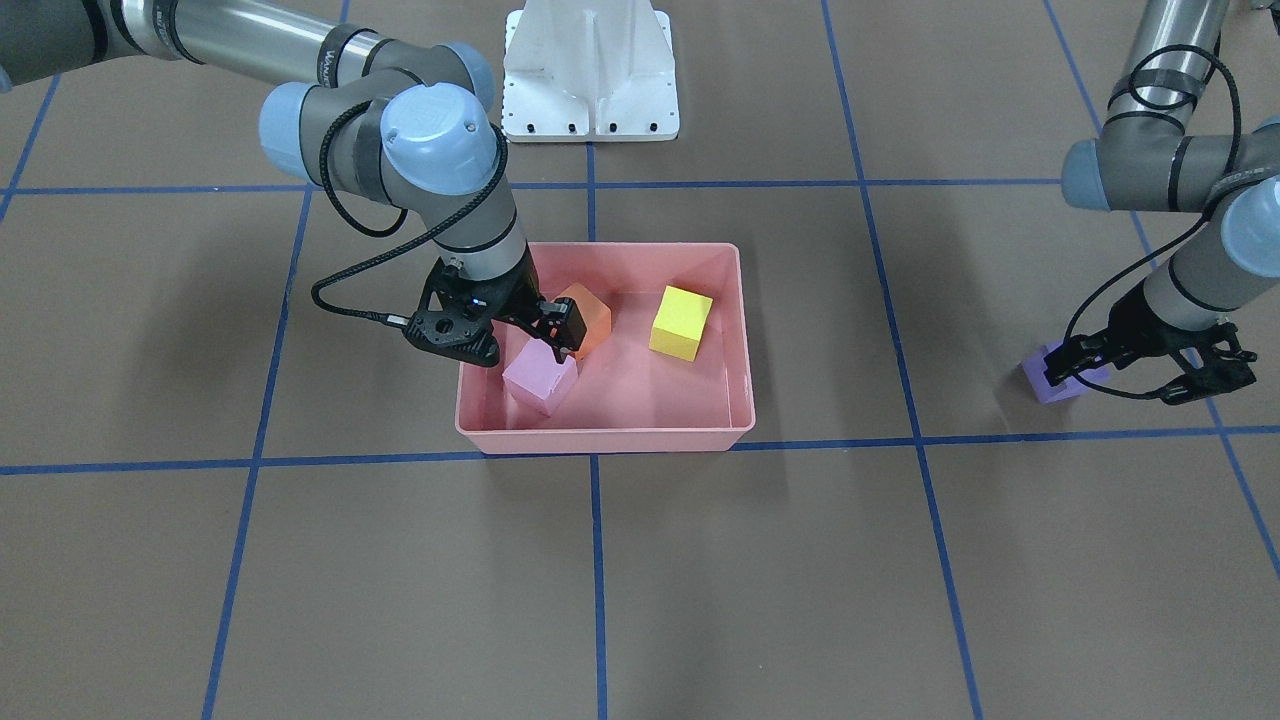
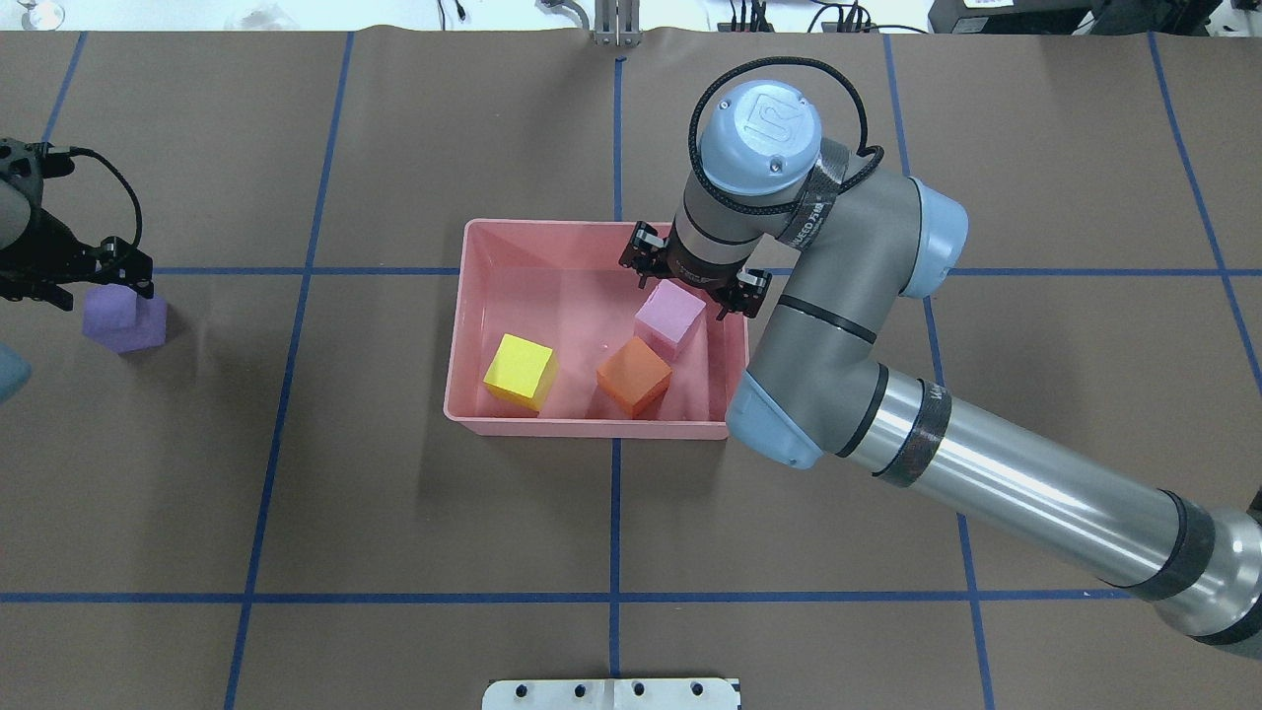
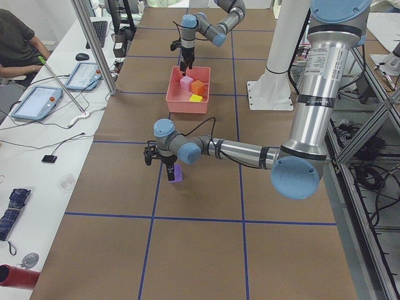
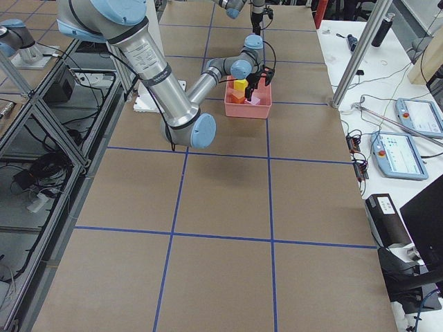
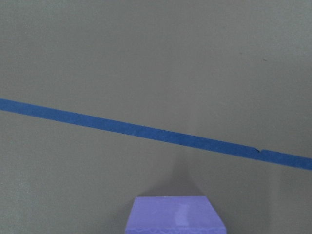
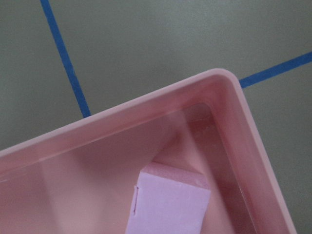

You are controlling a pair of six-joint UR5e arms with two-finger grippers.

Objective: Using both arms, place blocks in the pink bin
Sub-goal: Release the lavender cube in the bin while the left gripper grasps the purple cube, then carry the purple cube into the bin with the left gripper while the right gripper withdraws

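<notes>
Inspecting the pink bin [image 2: 473, 325], we find three blocks inside it. The yellow cube [image 2: 520, 370] stands apart from the other two, towards the robot's left end of the bin. The orange cube [image 2: 633, 375] and the light pink cube [image 2: 670, 318] sit just beside each other at the opposite end; we cannot tell whether they touch. The light pink cube lies close to a bin corner, as the right wrist view confirms.

We note the right gripper [image 2: 693, 283] positioned directly above the light pink cube, held above the bin's rim. Its jaws are spread wider than the cube and grip nothing.

The purple cube [image 2: 123, 318] is outside the bin, resting on the brown table [image 2: 394, 513] well apart from it, on the robot's left side and close to a blue tape line [image 2: 296, 325]. We record the left gripper [image 1: 1135, 372] low over this cube with its jaws spread. One finger appears at the cube's edge, but we cannot tell whether it makes contact. The left wrist view shows the cube's top at the lower edge of the picture.
</notes>
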